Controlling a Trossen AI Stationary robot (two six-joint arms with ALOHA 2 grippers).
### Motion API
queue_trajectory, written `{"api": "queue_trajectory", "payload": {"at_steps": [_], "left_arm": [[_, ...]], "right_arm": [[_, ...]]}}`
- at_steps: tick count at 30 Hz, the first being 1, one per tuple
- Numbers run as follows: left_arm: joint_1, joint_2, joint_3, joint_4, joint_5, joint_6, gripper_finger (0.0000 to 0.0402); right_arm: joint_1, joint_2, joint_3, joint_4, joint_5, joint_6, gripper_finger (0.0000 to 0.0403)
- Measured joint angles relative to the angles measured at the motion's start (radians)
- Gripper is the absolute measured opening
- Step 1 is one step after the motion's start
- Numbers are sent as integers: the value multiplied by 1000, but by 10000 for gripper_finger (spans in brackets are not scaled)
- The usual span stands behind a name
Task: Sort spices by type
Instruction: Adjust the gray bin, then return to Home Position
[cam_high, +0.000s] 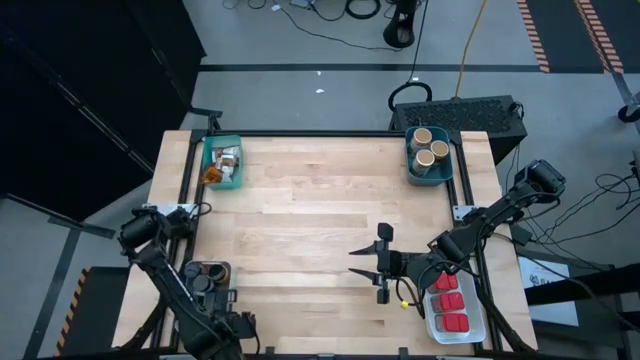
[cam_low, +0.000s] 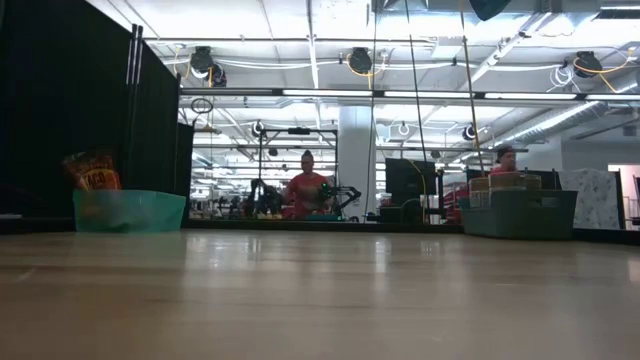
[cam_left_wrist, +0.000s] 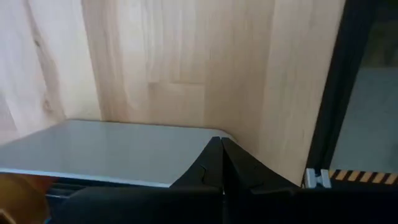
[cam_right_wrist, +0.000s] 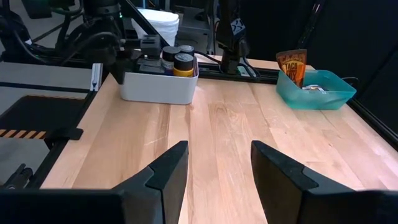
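A pale wooden table (cam_high: 310, 220) carries four bins: a teal bin (cam_high: 222, 163) upper left, a grey-blue bin (cam_high: 429, 157) upper right, a white bin (cam_high: 208, 281) lower left, a clear bin (cam_high: 453, 310) lower right.

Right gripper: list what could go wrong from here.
1. The right gripper hangs open and empty beside the bin of red tins; swinging back, it might clip that bin's rim.
2. The taco packet stands leaning in the teal bin; a nudge might tip it out.

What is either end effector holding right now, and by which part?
Nothing. The right end effector stands open over bare table, with nothing between its fingers. The left end effector is shut on nothing beside a white bin.
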Motion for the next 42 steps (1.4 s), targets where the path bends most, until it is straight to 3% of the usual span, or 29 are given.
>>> {"api": "queue_trajectory", "payload": {"at_steps": [7, 12, 16, 18, 22, 28, 33, 37, 42], "left_arm": [[35, -2, 8, -8, -78, 70, 0], [63, -56, 48, 42, -352, 300, 0], [117, -134, 48, 166, -560, 582, 0], [157, -167, 48, 244, -613, 743, 0], [259, -217, 5, 480, -577, 1093, 0], [427, -302, -126, 784, -332, 1365, 0], [548, -426, -345, 1026, -230, 1453, 0], [595, -569, -486, 1032, -239, 1433, 0], [623, -800, -660, 1037, -301, 1426, 0]], "right_arm": [[0, 0, 0, 0, 0, 15, 160], [0, 0, 0, 5, -12, 2, 160], [-1, 0, 0, 76, -15, -69, 160], [-7, 0, 0, 139, -34, -141, 160], [-44, 0, 0, 279, -138, -279, 160], [-128, 0, 0, 383, -333, -413, 160], [-226, 0, 0, 391, -435, -488, 160], [-280, -14, 0, 371, -528, -592, 158], [-334, -84, 0, 299, -542, -682, 134]]}}
